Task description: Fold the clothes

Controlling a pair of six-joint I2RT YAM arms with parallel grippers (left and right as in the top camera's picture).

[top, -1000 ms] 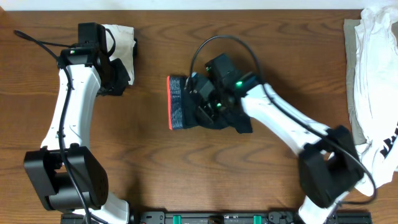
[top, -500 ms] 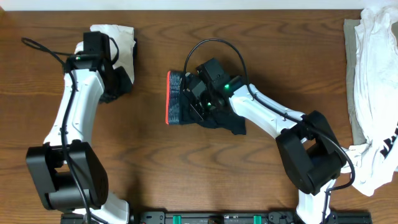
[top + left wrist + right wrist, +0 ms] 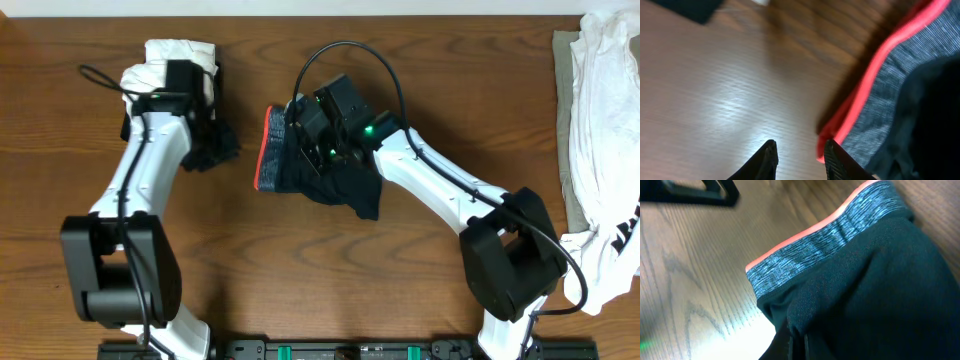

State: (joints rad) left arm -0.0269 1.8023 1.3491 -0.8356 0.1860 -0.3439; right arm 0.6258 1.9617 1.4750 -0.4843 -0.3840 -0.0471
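Leggings (image 3: 278, 160) shifted left; right end effector (image 3: 312, 150) tips hidden under fabric.

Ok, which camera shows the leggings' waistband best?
Right wrist: the waistband runs across the frame, sharp, with the grey weave and red edge clear. Overhead shows it small at one end of the leggings; left wrist catches a blurred corner.

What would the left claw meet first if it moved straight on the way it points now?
Probably the red waistband edge of the leggings; the left claw stands open, just short of it, though depth is unclear.
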